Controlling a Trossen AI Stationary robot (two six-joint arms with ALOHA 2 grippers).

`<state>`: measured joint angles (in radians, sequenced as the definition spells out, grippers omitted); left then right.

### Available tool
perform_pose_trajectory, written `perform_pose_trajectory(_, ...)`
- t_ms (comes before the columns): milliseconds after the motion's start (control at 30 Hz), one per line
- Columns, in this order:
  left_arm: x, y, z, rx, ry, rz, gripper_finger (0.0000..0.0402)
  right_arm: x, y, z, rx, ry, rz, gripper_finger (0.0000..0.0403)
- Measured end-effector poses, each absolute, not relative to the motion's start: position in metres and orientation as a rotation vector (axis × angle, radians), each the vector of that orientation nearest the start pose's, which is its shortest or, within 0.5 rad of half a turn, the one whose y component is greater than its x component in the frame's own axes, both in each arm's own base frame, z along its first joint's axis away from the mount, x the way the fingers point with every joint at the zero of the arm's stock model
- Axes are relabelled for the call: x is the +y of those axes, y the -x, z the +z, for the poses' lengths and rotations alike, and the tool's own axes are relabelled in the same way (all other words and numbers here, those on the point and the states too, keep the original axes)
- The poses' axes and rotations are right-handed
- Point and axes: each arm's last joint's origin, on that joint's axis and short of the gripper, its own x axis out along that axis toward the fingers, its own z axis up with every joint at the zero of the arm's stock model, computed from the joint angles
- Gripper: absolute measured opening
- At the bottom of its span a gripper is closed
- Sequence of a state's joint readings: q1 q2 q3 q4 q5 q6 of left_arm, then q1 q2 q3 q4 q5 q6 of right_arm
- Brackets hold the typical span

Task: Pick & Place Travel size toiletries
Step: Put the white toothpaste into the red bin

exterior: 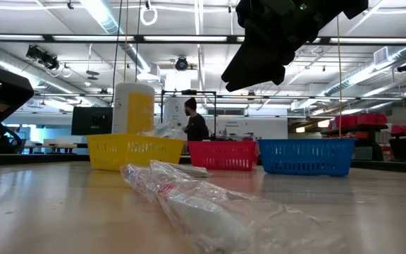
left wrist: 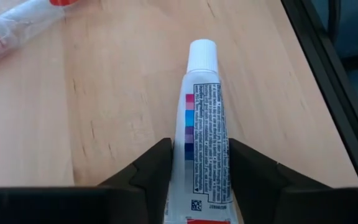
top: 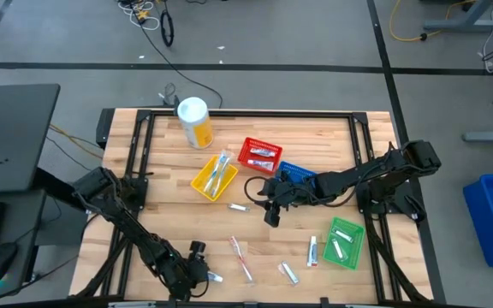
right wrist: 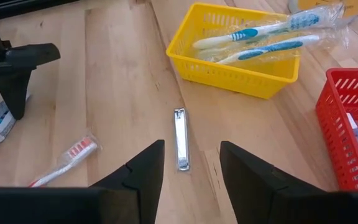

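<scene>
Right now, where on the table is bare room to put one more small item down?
Bare wood lies between the canister and the table's left edge, and along the far edge right of the canister. It is crowded at the yellow basket, red basket, blue basket, and among the loose toiletries between the left fingers and green basket.

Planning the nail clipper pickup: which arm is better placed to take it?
Right. The right gripper hangs open just short of the nail clipper, lined up with it; the left gripper already straddles a toothpaste tube.
</scene>
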<state>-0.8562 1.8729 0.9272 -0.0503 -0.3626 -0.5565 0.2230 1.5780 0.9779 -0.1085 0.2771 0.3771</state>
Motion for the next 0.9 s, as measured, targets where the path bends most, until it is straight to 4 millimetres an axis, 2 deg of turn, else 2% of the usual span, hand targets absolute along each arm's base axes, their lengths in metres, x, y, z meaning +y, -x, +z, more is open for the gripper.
perform_pose_trajectory(167, -0.251, -0.24, 0.116, 0.886, -0.059, -0.2, 0.014, 0.065, -0.323, 0.215, 0.68, -0.181, -0.182, 0.0163)
perform_pose_trajectory(300, -0.248, -0.251, 0.121, 0.868, -0.097, -0.204, 0.0131, 0.063, -0.313, 0.212, 0.784, -0.129, -0.193, 0.0157)
perform_pose_trajectory(633, -0.212, -0.288, 0.129, 0.911, -0.11, -0.097, 0.0098, 0.051, -0.263, 0.218, 1.105, -0.215, -0.391, 0.0156)
perform_pose_trajectory(733, -0.201, -0.302, 0.142, 0.893, -0.11, -0.125, 0.0089, 0.049, -0.254, 0.218, 1.16, -0.237, -0.444, 0.0153)
perform_pose_trajectory(900, -0.176, -0.318, 0.18, 0.841, -0.136, -0.139, 0.0079, 0.048, -0.25, 0.216, 1.199, -0.241, -0.476, 0.0151)
